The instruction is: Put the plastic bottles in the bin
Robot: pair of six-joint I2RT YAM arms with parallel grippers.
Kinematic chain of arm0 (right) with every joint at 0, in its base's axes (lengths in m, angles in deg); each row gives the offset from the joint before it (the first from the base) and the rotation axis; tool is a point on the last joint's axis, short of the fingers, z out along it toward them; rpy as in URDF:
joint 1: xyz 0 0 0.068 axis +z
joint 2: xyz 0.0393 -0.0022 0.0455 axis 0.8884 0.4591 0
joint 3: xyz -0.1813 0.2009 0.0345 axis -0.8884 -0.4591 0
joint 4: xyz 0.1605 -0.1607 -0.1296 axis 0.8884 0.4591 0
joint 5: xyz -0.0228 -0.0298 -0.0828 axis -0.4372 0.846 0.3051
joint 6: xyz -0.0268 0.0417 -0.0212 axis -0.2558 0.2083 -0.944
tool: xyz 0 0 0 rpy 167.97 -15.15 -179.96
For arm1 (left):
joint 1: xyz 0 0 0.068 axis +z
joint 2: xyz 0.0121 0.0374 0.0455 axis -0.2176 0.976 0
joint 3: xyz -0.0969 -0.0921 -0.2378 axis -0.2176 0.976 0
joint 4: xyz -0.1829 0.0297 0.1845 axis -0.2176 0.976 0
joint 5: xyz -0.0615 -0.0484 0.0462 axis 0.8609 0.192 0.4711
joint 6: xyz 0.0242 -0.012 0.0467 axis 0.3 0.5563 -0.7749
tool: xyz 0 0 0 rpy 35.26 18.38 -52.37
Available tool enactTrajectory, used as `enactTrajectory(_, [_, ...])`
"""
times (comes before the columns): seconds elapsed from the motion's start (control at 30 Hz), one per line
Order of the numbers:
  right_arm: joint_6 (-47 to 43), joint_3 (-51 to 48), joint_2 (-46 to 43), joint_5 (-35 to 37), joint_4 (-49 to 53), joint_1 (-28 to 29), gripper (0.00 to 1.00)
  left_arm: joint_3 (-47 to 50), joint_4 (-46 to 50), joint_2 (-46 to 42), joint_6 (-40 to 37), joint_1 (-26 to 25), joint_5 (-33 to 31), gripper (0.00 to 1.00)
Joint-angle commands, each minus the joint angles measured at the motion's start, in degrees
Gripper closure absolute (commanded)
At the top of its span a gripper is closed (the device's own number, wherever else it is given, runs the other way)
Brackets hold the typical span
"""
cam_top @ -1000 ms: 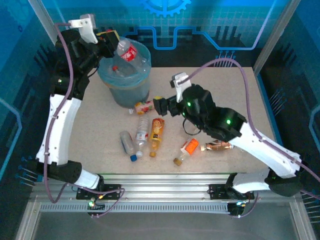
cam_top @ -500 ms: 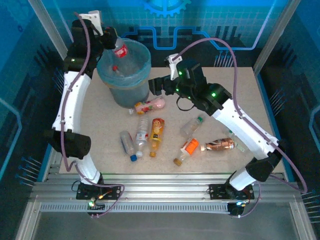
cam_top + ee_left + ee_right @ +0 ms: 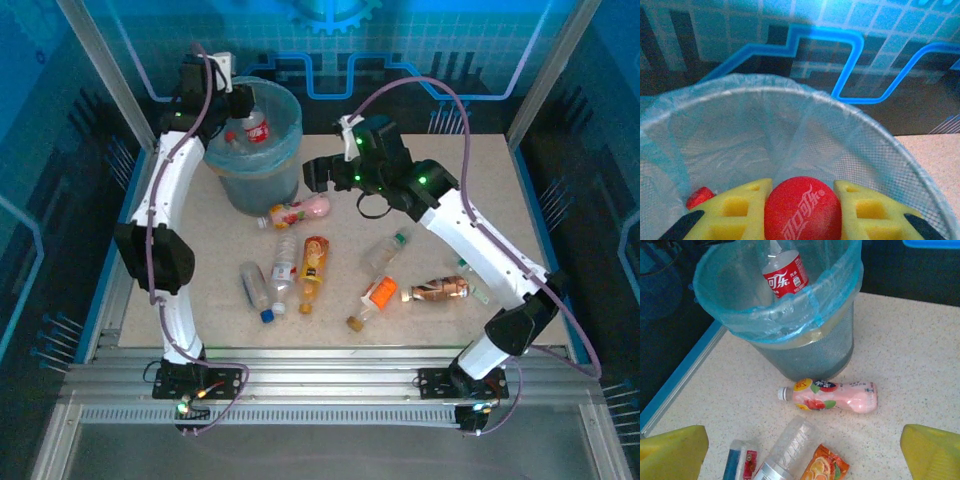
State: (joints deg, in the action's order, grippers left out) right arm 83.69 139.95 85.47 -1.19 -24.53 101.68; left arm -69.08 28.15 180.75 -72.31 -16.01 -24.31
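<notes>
Mouth of bin (image 3: 262,190): partly taken by the red-label bottle (image 3: 256,128) clamped in my left fingers (image 3: 742,212).
Foot of bin: pink bottle (image 3: 832,396) lies just beside it.
Mid counter (image 3: 470,190): scattered bottles (image 3: 314,262).
Far right: bare, passable.
Between my right fingers (image 3: 670,452): wide gap.

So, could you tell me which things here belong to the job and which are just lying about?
Job: bin; red-label bottle held at its mouth; pink bottle; orange bottle; brown-label bottle; other loose bottles.
Not part: table; front metal rail; blue backdrop.

Pale-blue mesh bin (image 3: 810,352); red-labelled bottle (image 3: 786,274); pink bottle (image 3: 835,396); probably orange-labelled bottle (image 3: 827,467).
</notes>
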Motion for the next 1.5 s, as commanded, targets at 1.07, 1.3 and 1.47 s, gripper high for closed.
enactTrajectory(1.07, [4.8, 10.9, 6.5, -4.2, 11.0, -1.0, 0.00, -6.0, 3.7, 2.4, -2.1, 0.3, 1.5, 0.17])
enactTrajectory(1.3, [5.6, 8.8, 2.2, -2.2, 11.7, -0.9, 0.00, -3.9, 4.2, -5.9, -1.6, 0.2, 2.1, 0.15])
enactTrajectory(1.47, [5.3, 5.0, -3.4, 0.9, 12.1, -0.9, 0.00, 0.5, 3.9, -13.8, -1.8, -0.3, 3.4, 0.15])
